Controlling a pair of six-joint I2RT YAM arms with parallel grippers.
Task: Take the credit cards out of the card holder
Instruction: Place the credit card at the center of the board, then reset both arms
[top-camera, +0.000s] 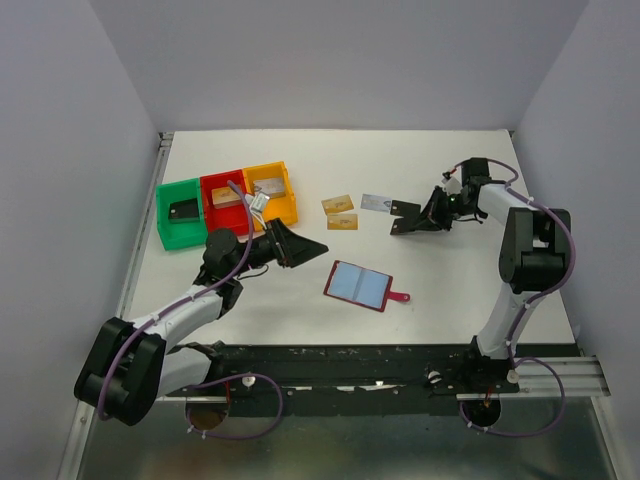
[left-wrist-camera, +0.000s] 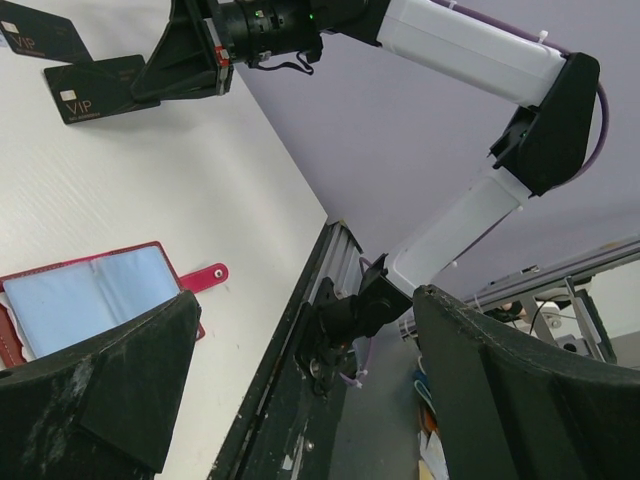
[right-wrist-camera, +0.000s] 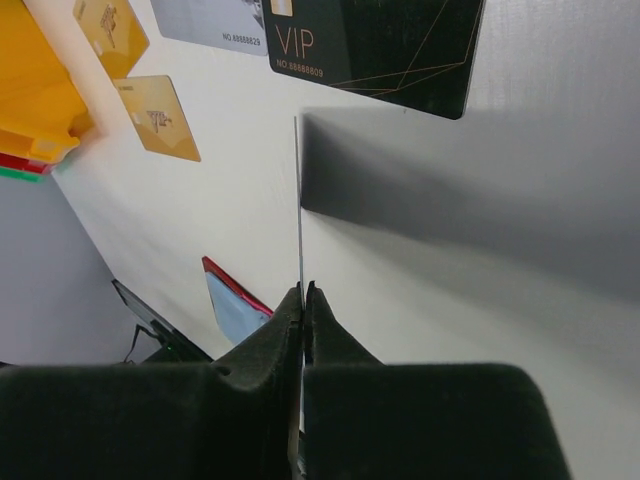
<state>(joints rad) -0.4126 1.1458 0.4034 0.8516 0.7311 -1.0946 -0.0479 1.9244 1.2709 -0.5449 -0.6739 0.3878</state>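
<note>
The card holder (top-camera: 358, 285) lies open on the table, blue lining up, red tab (top-camera: 400, 296) to the right; it also shows in the left wrist view (left-wrist-camera: 90, 300) and the right wrist view (right-wrist-camera: 230, 305). Two gold credit cards (top-camera: 340, 212), a silver one (top-camera: 377, 203) and a black one (top-camera: 407, 209) lie flat behind it. My right gripper (top-camera: 408, 225) (right-wrist-camera: 303, 290) is shut on another black card (right-wrist-camera: 299, 200) (left-wrist-camera: 95, 88), seen edge-on just above the table. My left gripper (top-camera: 298, 245) (left-wrist-camera: 310, 400) hangs open and empty left of the holder.
Green (top-camera: 178, 240), red (top-camera: 215, 180) and orange (top-camera: 287, 205) bins stand in a row at the back left, with small items inside. The table's near edge and the black mounting rail (top-camera: 380, 360) run in front of the holder.
</note>
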